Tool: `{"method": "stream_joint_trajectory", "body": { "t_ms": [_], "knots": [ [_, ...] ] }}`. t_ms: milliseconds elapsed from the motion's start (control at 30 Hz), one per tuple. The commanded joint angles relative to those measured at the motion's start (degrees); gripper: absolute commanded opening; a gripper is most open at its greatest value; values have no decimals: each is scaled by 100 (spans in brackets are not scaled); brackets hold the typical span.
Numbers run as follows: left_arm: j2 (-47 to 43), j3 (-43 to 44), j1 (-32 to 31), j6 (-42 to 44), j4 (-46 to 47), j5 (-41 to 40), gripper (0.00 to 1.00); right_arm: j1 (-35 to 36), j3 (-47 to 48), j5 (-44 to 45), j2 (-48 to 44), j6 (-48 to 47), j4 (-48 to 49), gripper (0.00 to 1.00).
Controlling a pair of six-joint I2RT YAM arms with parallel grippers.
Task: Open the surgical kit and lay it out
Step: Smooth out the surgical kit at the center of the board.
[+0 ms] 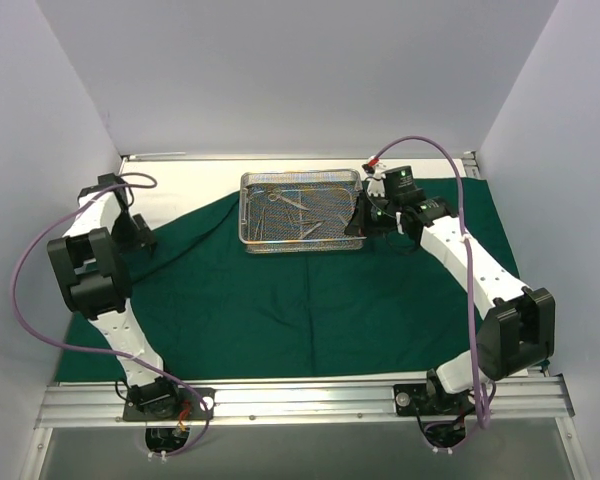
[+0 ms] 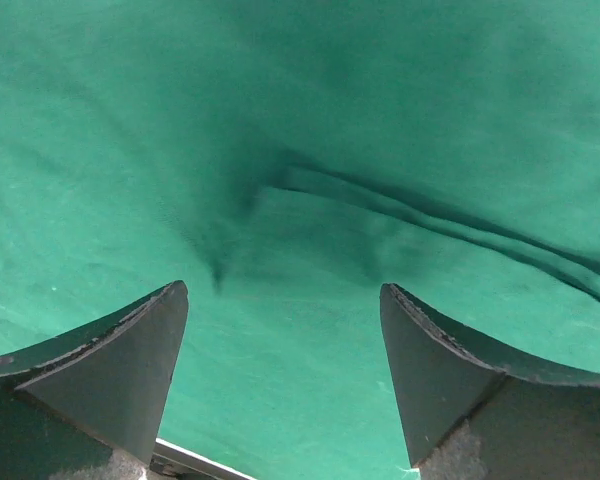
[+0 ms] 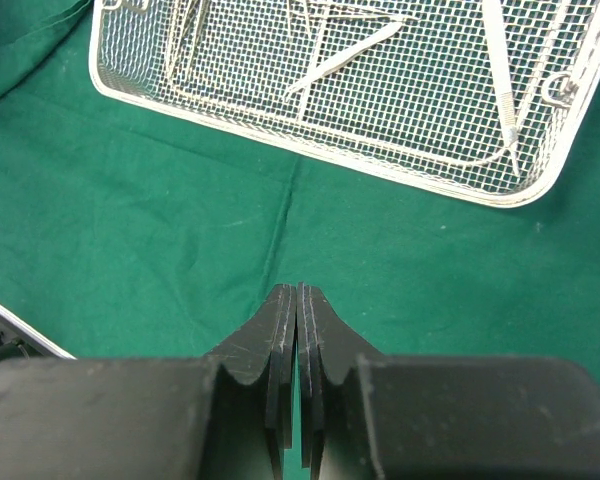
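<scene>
The left claw (image 2: pixel 282 296) is seen released, its two fingers (image 2: pixel 130 360) standing wide apart with nothing between them but the green cloth (image 2: pixel 310 110) below. It is held low over the cloth's left part, probably so that a rumpled patch can be pinched and drawn flat; a long crease (image 2: pixel 400 210) is seen running just ahead of the fingers. The right claw (image 3: pixel 297 296) is clenched, the fingertips pressed together and nothing grasped. It is poised above the cloth just beside the tray (image 3: pixel 310 150), probably so that the tray can be nudged or an instrument reached for.

Outward from the claws, the surgical kit is found at the middle of the tabletop's far side. The cloth (image 1: pixel 310 300) is spread wide and lies largely flat, so the wrap is judged to be opened. The wire-mesh tray (image 1: pixel 300 249) rests on the cloth's far part, and the steel instruments (image 1: pixel 290 205) lie inside it, not yet laid out.

From above, both arms are shown at once: the left claw (image 1: pixel 140 240) near the cloth's left edge, the right claw (image 1: pixel 363 225) close to the tray's right end. The crease is made out there too; it is shown closer by the left wrist view. The instruments (image 3: pixel 345 55) are given most clearly by the right wrist view, crossed and scattered on the mesh. Their number cannot be told from it.
</scene>
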Motion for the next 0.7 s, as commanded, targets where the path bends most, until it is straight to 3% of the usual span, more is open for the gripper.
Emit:
{"method": "stream_joint_trajectory", "body": {
  "t_ms": [0,400,667],
  "knots": [
    [-281,-69,221,-158,4,245,86,84,196,-6,-66,-58,29,0],
    [9,-114,380,-27,575,728,79,58,285,46,-5,-93,-94,0],
    [123,-114,450,-9,751,966,62,-4,285,46,13,-84,-156,0]
  ]
}}
